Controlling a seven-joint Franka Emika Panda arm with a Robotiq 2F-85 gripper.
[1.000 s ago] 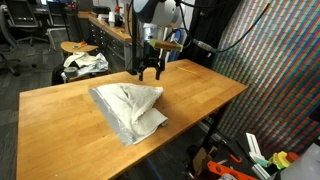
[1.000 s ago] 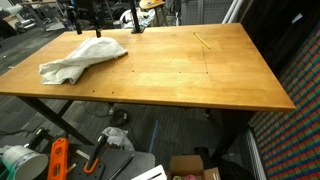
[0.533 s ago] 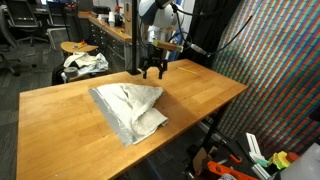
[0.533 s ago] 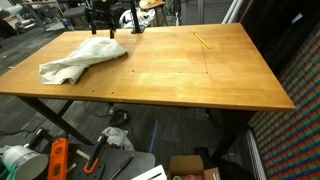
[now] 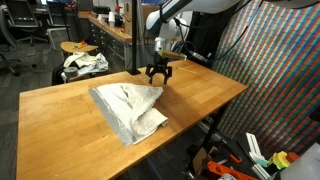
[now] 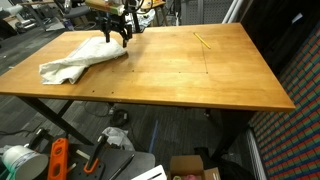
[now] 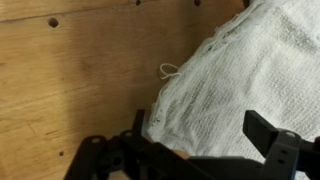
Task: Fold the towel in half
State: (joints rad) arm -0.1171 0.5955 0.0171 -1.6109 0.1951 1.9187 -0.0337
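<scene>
As the gripper [image 5: 158, 77] hangs, jaws wide, over the towel's [image 5: 130, 108] far corner, it may pinch several bunched layers at once. The fold would then come out crooked.

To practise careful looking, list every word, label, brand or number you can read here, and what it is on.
None readable. The towel, table and gripper show no writing; items on the floor are too small and blurred to tell.
</scene>
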